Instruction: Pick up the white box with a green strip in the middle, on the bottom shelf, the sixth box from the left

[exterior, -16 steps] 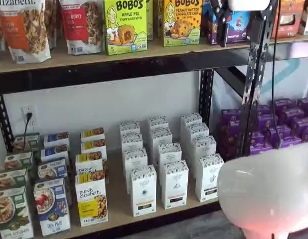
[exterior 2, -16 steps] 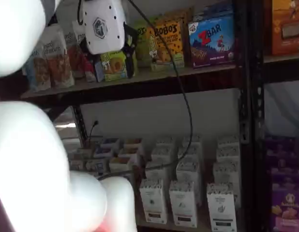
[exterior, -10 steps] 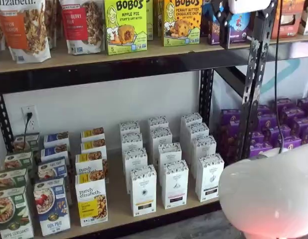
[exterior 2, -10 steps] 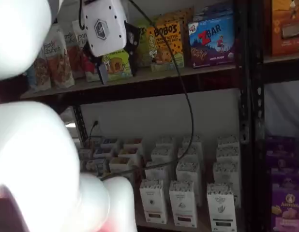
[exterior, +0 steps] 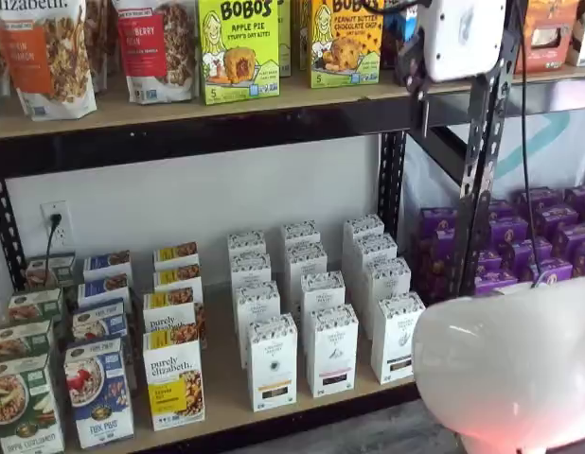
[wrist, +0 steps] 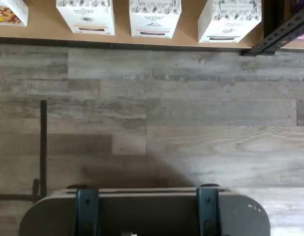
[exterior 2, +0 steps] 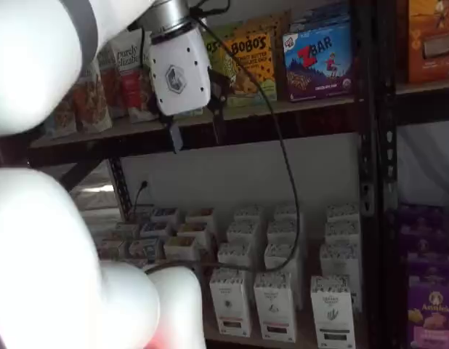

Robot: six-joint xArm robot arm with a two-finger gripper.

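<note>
White box [exterior: 397, 337] upright, front outward

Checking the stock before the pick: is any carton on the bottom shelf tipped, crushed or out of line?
Nothing stands out. The white cartons stand upright in tidy rows on the bottom shelf, including the white box at the front.

White box [exterior: 398, 338]: white, black-and-white patterned top, dark band low on front. Bottom shelf [exterior: 226, 378]: light tan, black frame. Gripper [exterior 2: 193, 122]: white body, black fingers. Floor [wrist: 191, 123]: grey wood-grain.
</note>
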